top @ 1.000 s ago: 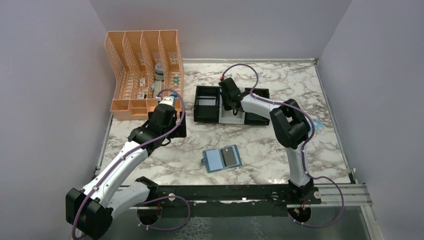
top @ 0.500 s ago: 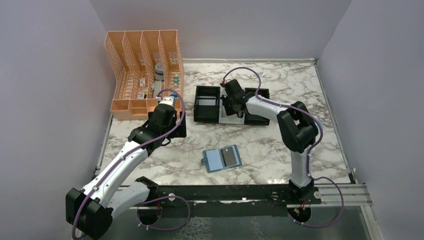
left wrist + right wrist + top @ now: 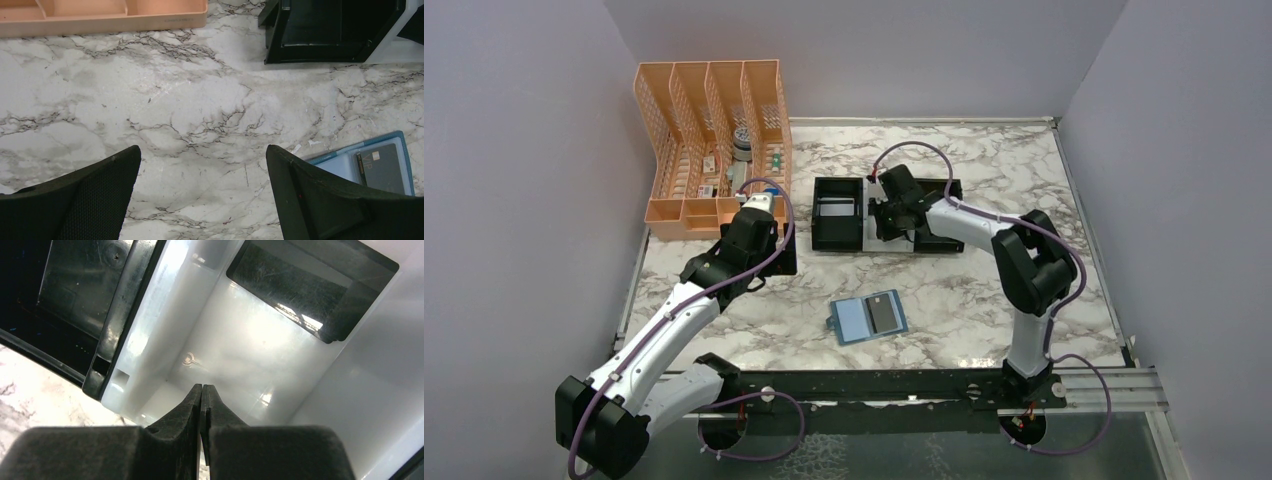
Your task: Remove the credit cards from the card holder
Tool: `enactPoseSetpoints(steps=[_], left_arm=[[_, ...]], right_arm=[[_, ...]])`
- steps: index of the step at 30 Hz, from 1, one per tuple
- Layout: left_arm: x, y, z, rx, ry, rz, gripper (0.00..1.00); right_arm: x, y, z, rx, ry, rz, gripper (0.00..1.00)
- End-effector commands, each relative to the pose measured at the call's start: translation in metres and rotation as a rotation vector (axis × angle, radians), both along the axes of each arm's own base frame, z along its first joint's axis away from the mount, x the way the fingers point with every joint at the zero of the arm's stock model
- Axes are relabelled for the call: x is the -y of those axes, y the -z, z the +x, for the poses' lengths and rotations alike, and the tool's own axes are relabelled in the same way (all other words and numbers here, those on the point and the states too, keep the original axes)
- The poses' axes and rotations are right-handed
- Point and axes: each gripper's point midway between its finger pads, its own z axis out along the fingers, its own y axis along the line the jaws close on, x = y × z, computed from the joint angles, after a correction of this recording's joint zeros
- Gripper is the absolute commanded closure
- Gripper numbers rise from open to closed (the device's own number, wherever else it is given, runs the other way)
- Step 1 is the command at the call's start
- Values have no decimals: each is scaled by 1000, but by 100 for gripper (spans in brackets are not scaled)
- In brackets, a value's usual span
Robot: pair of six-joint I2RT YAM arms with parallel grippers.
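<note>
The teal-blue card holder (image 3: 867, 319) lies open on the marble in front of the arms, with a black card (image 3: 885, 312) in its right pocket. Both also show in the left wrist view: the holder (image 3: 340, 161) and the black card (image 3: 383, 170). A grey card (image 3: 837, 209) lies in the tray's left compartment. The gold card is not in view. My left gripper (image 3: 762, 260) (image 3: 202, 152) is wide open and empty over bare marble, left of the holder. My right gripper (image 3: 892, 217) (image 3: 201, 388) is shut, pointing down into the tray's white middle compartment (image 3: 360, 390).
The black-and-white tray (image 3: 824, 238) stands at the middle back, and its corner shows in the left wrist view (image 3: 325, 50). A dark rounded rectangle (image 3: 310, 290) shows in the white compartment. An orange mesh organiser (image 3: 709, 140) (image 3: 100, 15) stands at the back left.
My right gripper has moved toward the front of the tray, and its elbow has swung right. The left arm, the card holder and the black card have not moved.
</note>
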Motion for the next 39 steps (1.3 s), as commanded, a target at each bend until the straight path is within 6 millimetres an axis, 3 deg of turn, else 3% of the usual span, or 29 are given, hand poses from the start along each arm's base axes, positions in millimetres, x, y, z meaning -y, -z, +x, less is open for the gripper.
enactPoseSetpoints(steps=[1, 4, 9, 11, 15, 18, 21, 27, 32, 33, 34, 35, 39], left_arm=[[1, -1, 0, 5, 12, -8, 1], [3, -1, -1, 3, 22, -14, 1], [18, -5, -3, 7, 89, -76, 1], [29, -10, -4, 10, 124, -124, 1], [41, -18, -5, 30, 139, -206, 1], [37, -12, -1, 34, 55, -234, 1], [49, -12, 1, 15, 50, -307, 1], [121, -34, -19, 39, 283, -586, 1], [154, -12, -41, 59, 261, -597, 5], [160, -10, -44, 61, 264, -615, 5], [166, -9, -47, 60, 267, -637, 4], [172, -8, -50, 60, 273, -651, 3], [193, 9, -69, 43, 298, -628, 1]], right_arm=[[-7, -18, -13, 3, -45, 64, 95], [-8, -30, -16, 19, -51, 89, 94], [11, -75, -14, 146, 70, 134, 85], [24, -85, -24, 181, 127, 165, 71], [43, -95, -56, 209, 179, 251, 67], [71, -85, -70, 222, 328, 266, 67], [82, -78, -88, 209, 352, 288, 65], [70, -66, -128, 133, 215, 399, 63], [52, -53, -162, 5, 54, 452, 62], [44, -56, -168, 0, -7, 495, 60], [39, -56, -176, -12, -43, 532, 48], [38, -55, -179, -23, -46, 553, 42], [40, -45, -182, -54, -10, 554, 39]])
